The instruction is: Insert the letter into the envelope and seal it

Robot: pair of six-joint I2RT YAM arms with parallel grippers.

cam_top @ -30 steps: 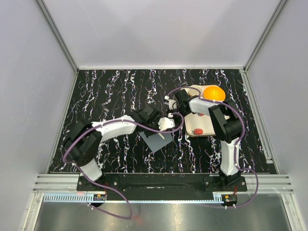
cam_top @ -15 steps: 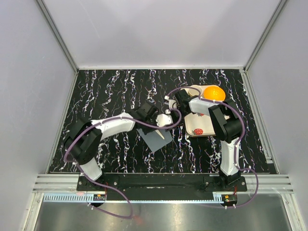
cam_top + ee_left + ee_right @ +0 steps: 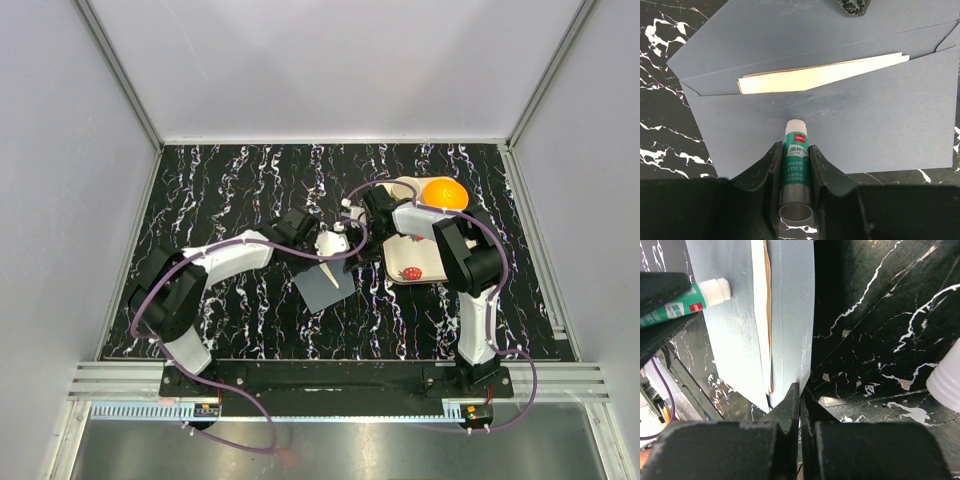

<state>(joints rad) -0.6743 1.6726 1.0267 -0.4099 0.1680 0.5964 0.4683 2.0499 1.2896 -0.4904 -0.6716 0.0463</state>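
Observation:
The dark slate-grey envelope [image 3: 325, 290] lies on the black marbled table with its flap [image 3: 790, 30] open. The tan letter [image 3: 815, 77] sits inside the pocket, its top edge showing at the mouth; it also shows in the right wrist view [image 3: 760, 315]. My left gripper [image 3: 792, 150] is shut on a green glue stick [image 3: 796, 150], whose white tip is just over the envelope's front panel [image 3: 865, 125]. My right gripper [image 3: 800, 390] is shut on the edge of the flap [image 3: 792, 315]. Its tip shows at the flap's point in the left wrist view [image 3: 852, 5].
A cream strawberry-printed tray [image 3: 415, 262] lies right of the envelope, under the right arm, with an orange round object [image 3: 443, 193] behind it. A white ribbed cap [image 3: 947, 380] stands on the table behind my right gripper. White walls enclose the table.
My left gripper has carried the glue stick back and to the left in the top view, over the envelope. The right arm has stayed put, and the envelope has shifted slightly to the left.

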